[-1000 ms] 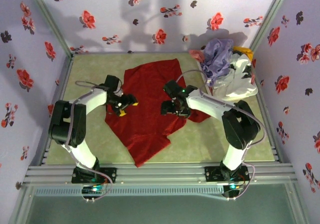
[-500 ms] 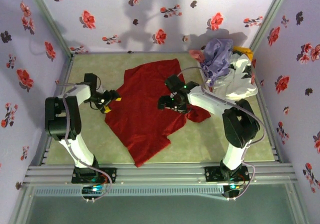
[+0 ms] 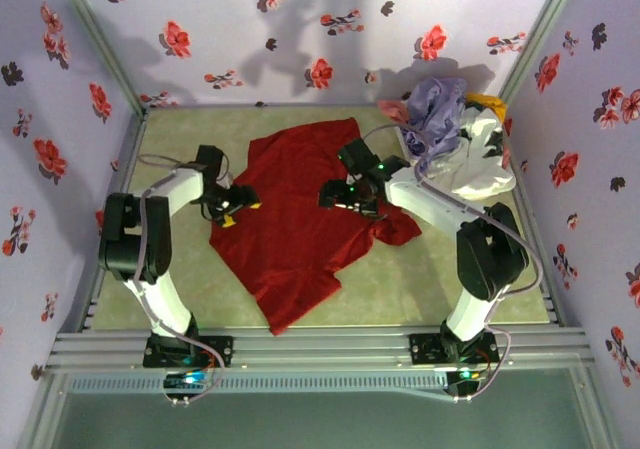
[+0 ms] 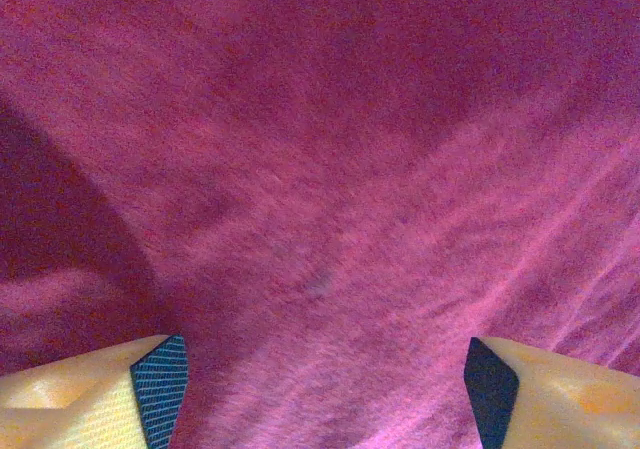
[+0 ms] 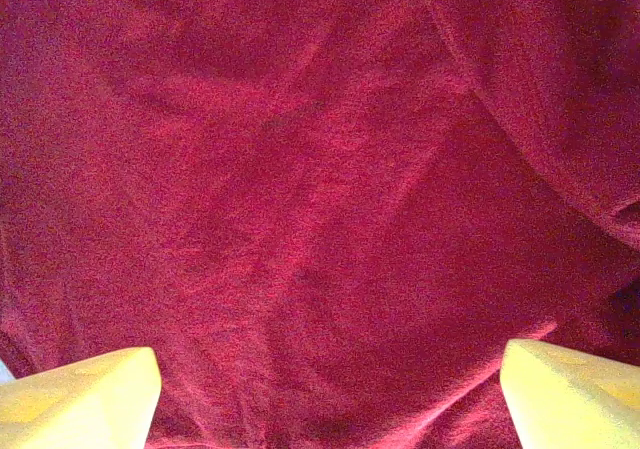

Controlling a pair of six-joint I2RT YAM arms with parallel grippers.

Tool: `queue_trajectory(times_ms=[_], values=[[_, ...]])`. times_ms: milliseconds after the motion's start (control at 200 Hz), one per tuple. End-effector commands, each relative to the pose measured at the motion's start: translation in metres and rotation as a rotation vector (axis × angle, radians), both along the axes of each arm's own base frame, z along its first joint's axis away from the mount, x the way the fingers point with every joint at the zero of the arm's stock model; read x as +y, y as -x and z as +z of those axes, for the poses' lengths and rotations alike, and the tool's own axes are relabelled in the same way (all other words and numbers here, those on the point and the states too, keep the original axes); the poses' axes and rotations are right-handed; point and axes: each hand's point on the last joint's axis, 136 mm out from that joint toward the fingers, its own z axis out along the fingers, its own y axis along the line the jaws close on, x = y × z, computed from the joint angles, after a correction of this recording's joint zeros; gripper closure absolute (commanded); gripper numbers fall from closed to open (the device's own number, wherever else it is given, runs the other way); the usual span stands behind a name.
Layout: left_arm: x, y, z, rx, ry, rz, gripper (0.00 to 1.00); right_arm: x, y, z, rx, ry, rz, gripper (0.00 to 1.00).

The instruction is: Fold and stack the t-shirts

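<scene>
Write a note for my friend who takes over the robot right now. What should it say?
Left tool: open, over the left side of the red t-shirt, holding nothing.
Right tool: open, over the shirt's right side, holding nothing.
The red t-shirt lies spread out, a bit rumpled, mid-table. The lavender t-shirt, pink cloth and yellow-orange cloth are heaped at the white basket in the far right corner.
Done: nothing folded or stacked.
To do: fold the red t-shirt, then the others, and stack them.

The big t-shirt [image 3: 290, 224] is plain deep red, the desk [image 3: 180, 139] mottled pale olive, the bunched shirt [image 3: 436, 114] lavender, neighbouring fabrics pink [image 3: 392, 112] and yellow-orange [image 3: 490, 100], the basket [image 3: 482, 167] white, the walls [image 3: 250, 29] lilac with red and dark flowers.
</scene>
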Motion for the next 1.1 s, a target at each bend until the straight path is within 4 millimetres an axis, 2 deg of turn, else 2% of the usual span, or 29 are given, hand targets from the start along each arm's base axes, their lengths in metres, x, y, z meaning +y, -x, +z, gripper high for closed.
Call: queue_trajectory(times_ms=[0, 55, 135, 230, 390, 555, 810, 865, 930, 1025, 1095], values=[[-0.002, 0.006, -0.004, -0.010, -0.042, 0.045, 0.23, -0.013, 0.000, 0.012, -0.020, 0.014, -0.003, 0.11], [0.004, 0.014, -0.016, 0.018, -0.083, 0.060, 0.23, -0.017, -0.001, 0.014, -0.024, 0.013, -0.007, 0.11], [0.038, 0.024, -0.031, 0.090, -0.225, 0.081, 0.21, -0.020, -0.002, 0.015, -0.024, 0.016, -0.012, 0.11], [0.061, 0.025, -0.038, 0.109, -0.219, 0.135, 0.21, -0.023, -0.002, 0.018, -0.033, 0.020, -0.010, 0.11], [0.082, 0.015, -0.027, 0.087, -0.208, 0.137, 0.21, -0.026, -0.005, 0.018, -0.034, 0.026, -0.010, 0.11], [0.097, -0.006, -0.016, 0.090, -0.191, 0.096, 0.21, -0.016, -0.016, 0.015, -0.032, 0.019, 0.013, 0.17], [0.134, -0.034, 0.006, 0.060, -0.269, 0.161, 0.22, 0.014, -0.073, 0.032, -0.099, 0.061, 0.075, 0.30], [0.132, -0.040, 0.010, 0.051, -0.243, 0.172, 0.22, 0.020, -0.087, 0.032, -0.115, 0.085, 0.100, 0.34], [0.120, -0.046, 0.020, 0.022, -0.197, 0.176, 0.22, 0.025, -0.107, 0.028, -0.142, 0.135, 0.129, 0.39], [0.090, -0.046, 0.038, -0.047, -0.133, 0.173, 0.22, 0.032, -0.141, 0.020, -0.199, 0.220, 0.179, 0.49], [0.069, -0.039, 0.042, -0.068, -0.081, 0.173, 0.22, 0.042, -0.167, 0.013, -0.251, 0.256, 0.219, 0.54]])
